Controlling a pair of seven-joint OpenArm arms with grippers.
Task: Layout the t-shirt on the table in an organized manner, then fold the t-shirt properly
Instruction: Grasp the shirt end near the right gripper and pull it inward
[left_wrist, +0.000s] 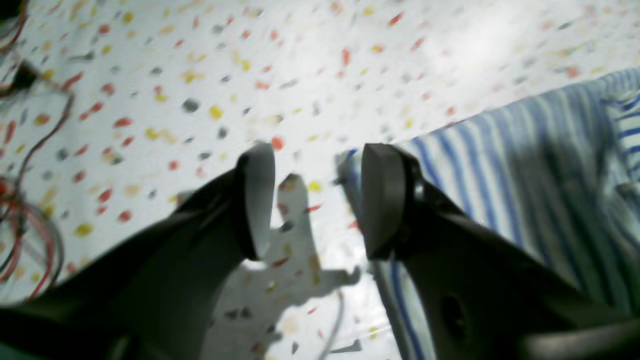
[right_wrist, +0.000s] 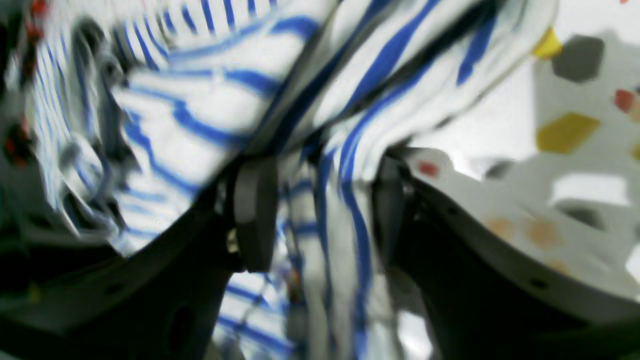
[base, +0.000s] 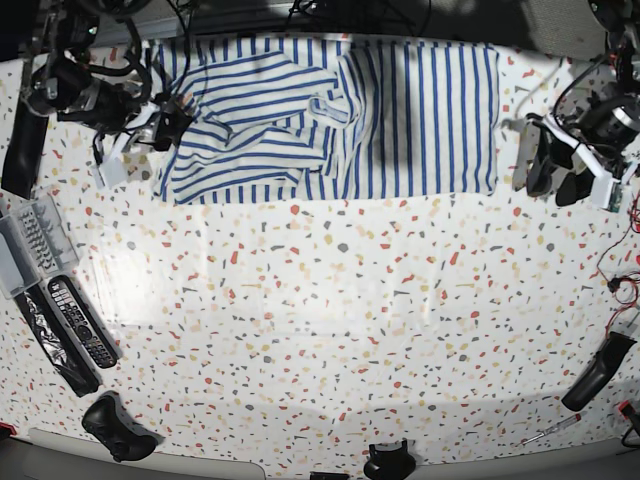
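Worktop (base: 330, 330): broad white surface with red, grey, yellow and black flecks, bare across its middle. T-shirt (base: 330, 115): white with thin blue stripes, lying along the far edge of the worktop; its half on the base view's right lies flat, its half on the view's left is bunched and folded over itself in diagonal pleats. Right gripper (right_wrist: 320, 210): at the crumpled end of the t-shirt (right_wrist: 210, 120), on the base view's left; jaws part open around a gathered fold of striped cloth that runs between the two pads. Left gripper (left_wrist: 317, 200): off the flat end of the t-shirt (left_wrist: 525, 165), on the base view's right; jaws parted with nothing between them, speckled worktop (left_wrist: 300, 75) showing through the gap, the cloth's hem just beside one pad. Remote controls (base: 75, 325): two dark units lying side by side near the worktop's edge on the base view's left, well apart from the t-shirt.
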